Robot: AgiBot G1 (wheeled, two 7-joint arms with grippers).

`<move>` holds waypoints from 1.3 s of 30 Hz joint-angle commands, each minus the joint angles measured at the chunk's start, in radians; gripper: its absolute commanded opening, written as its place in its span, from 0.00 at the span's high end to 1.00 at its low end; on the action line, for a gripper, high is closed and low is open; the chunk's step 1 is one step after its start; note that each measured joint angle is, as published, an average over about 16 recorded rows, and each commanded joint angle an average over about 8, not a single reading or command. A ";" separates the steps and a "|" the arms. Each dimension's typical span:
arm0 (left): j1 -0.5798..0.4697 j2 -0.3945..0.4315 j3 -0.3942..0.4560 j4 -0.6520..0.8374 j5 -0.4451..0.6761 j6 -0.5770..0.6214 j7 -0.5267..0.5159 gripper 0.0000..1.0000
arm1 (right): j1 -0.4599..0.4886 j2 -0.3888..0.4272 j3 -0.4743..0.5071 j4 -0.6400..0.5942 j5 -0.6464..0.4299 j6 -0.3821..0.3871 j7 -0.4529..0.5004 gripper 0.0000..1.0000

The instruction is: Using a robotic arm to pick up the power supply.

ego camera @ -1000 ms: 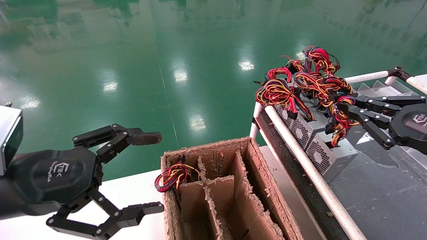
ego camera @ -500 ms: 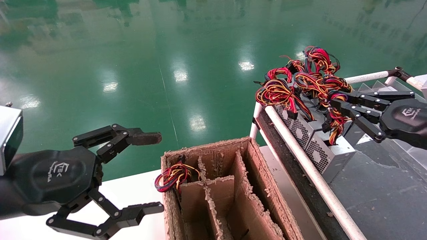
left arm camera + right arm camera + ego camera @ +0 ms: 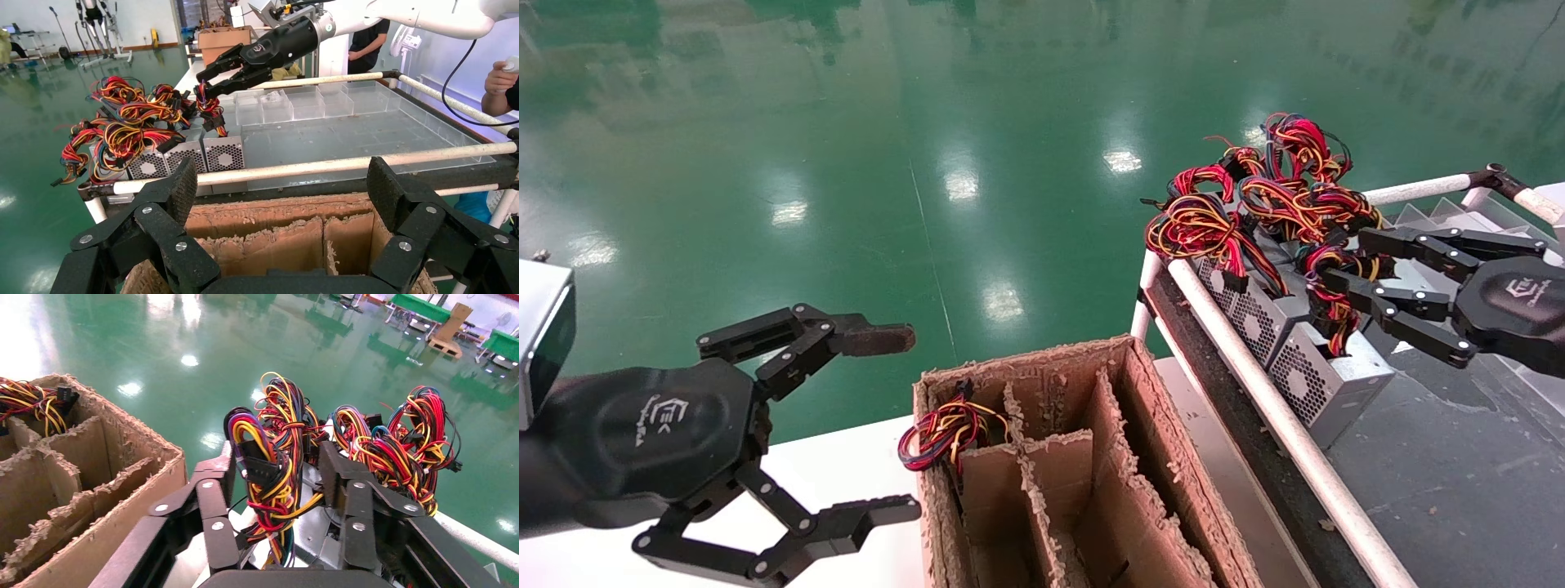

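The power supply [image 3: 1324,380] is a grey box with a honeycomb vent face. It is the nearest in a row standing against the white rail [image 3: 1254,384]; it also shows in the left wrist view [image 3: 223,153]. Its red, yellow and purple wire bundle [image 3: 269,471] rises between the fingers of my right gripper [image 3: 1344,260], the robotic arm's black two-finger gripper. That gripper is open, one finger [image 3: 214,502] on each side of the bundle, with a gap left on one side. Grey metal of the power supply [image 3: 312,530] lies below the jaws. My left gripper [image 3: 896,422] hangs open, holding nothing, beside the cardboard box.
A torn cardboard box [image 3: 1140,490] with dividers stands in front of the rail; one far compartment holds a wire bundle [image 3: 944,429]. Two more supplies [image 3: 1246,318] with tangled wires sit farther along the rail. Clear plastic dividers [image 3: 1451,216] stand behind them. Green floor lies beyond.
My right gripper has opened a little around the nearest supply's wire bundle, so its fingers now straddle the wires. The left arm has not moved.
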 commanded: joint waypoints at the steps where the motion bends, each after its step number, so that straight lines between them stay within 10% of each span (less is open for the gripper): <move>1: 0.000 0.000 0.000 0.000 0.000 0.000 0.000 0.00 | -0.008 0.004 0.003 0.002 0.008 -0.002 0.002 0.00; 39: 0.000 0.000 0.000 0.000 -0.001 0.000 0.000 0.00 | -0.006 -0.012 0.053 0.071 0.094 -0.111 0.045 0.00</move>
